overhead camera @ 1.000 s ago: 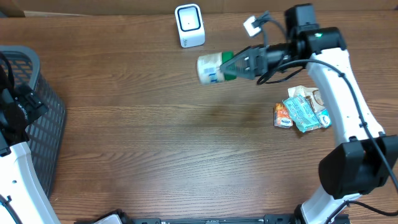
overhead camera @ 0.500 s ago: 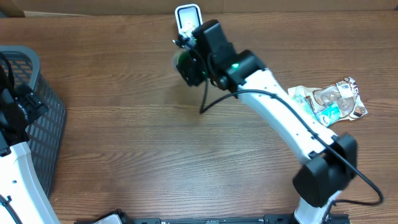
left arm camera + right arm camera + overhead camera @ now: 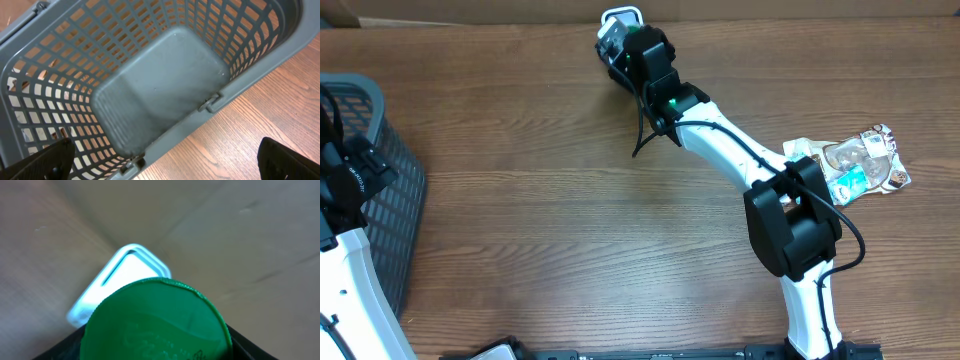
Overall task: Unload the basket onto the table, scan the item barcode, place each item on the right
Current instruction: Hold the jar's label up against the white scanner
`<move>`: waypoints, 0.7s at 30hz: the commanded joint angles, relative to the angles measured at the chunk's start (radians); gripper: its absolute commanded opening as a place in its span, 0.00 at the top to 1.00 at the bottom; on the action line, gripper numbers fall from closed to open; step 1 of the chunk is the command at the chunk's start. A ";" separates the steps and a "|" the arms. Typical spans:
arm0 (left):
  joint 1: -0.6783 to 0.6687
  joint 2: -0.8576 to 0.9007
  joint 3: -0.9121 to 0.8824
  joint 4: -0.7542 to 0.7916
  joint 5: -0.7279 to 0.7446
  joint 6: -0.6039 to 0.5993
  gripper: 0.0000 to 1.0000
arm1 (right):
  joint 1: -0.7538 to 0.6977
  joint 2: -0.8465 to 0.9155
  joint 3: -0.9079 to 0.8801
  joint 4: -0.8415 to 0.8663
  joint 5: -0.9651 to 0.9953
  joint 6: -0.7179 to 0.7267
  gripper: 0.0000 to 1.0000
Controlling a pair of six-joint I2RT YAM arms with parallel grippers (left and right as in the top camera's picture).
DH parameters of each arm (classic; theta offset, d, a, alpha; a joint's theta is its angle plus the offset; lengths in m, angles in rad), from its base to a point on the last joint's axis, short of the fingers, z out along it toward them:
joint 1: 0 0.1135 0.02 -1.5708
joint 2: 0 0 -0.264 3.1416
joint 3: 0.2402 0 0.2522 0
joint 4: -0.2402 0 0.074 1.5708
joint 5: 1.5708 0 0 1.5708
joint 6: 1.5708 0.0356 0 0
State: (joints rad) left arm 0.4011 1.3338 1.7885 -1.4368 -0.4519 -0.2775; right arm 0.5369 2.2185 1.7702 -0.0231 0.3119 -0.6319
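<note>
— What does the desk (image 3: 550, 230) carry?
— A grey basket (image 3: 405, 200) stands at its left edge, and the left jaws hang over it, spread wide and empty. A small heap of snack packets (image 3: 855, 165) lies on the right.
— And the green-capped bottle (image 3: 155, 322)?
— It is clamped in the right jaws at the far edge, just in front of the white scanner (image 3: 120, 275).

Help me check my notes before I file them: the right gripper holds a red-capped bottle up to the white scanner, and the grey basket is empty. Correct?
Not quite: the bottle has a green cap, not a red one, as the right wrist view shows. The right gripper does hold it up to the white scanner, and the grey basket is empty.
</note>
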 commanded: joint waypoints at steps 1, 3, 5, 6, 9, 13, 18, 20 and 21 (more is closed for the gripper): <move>0.004 0.002 0.009 0.000 0.001 0.016 0.00 | -0.029 0.015 0.013 0.136 0.053 -0.088 0.36; 0.004 0.002 0.008 0.000 0.001 0.016 0.00 | -0.035 0.024 0.013 0.198 0.042 -0.113 0.37; 0.004 0.002 0.009 0.000 0.001 0.016 0.01 | -0.036 0.031 0.013 0.249 0.019 -0.149 0.37; 0.004 0.002 0.008 0.000 0.001 0.016 0.00 | -0.036 0.034 0.013 0.270 0.006 -0.173 0.37; 0.004 0.002 0.009 0.000 0.001 0.016 0.00 | -0.036 0.053 0.013 0.333 -0.018 -0.249 0.39; 0.004 0.002 0.008 0.000 0.001 0.016 0.00 | -0.036 0.095 0.014 0.403 -0.022 -0.355 0.39; 0.004 0.002 0.008 0.000 0.001 0.016 0.00 | -0.036 0.136 0.014 0.435 -0.044 -0.490 0.40; 0.004 0.002 0.008 0.000 0.001 0.016 0.00 | -0.033 0.149 0.014 0.439 -0.044 -0.539 0.41; 0.004 0.002 0.009 0.000 0.001 0.016 0.00 | -0.032 0.155 0.014 0.438 -0.044 -0.556 0.42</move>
State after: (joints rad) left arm 0.4011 1.3338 1.7885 -1.4372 -0.4519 -0.2775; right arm 0.4992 2.3573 1.7702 0.3897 0.2771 -1.0676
